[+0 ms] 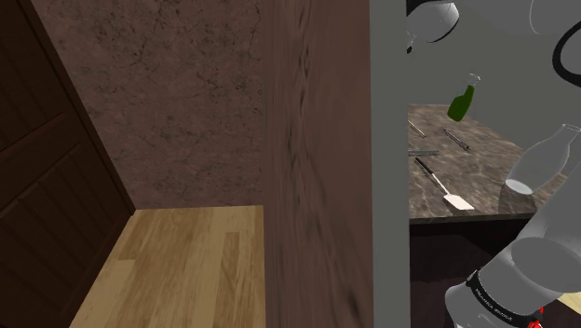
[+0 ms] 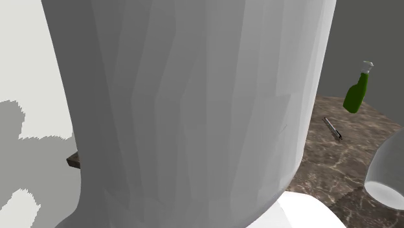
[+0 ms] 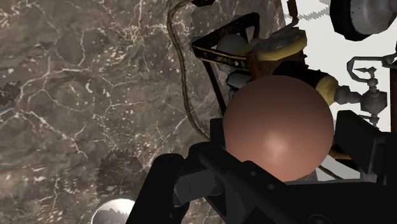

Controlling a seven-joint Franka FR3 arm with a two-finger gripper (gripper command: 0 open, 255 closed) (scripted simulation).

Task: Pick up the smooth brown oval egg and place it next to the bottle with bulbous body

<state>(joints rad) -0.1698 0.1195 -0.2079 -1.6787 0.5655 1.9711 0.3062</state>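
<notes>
Carry step: the hand (image 3: 285,149) clasps the brown egg (image 3: 278,118) above the marble desk (image 3: 95,95) (held clear, I judge); next, travel to the clear bulbous bottle (image 1: 462,102) and release beside it.

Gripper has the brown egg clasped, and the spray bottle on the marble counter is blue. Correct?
Not quite: the spray bottle is green, not blue, as the shoulder view shows. The rest holds: in the wrist view the gripper clasps the brown egg above the marble counter.
</notes>
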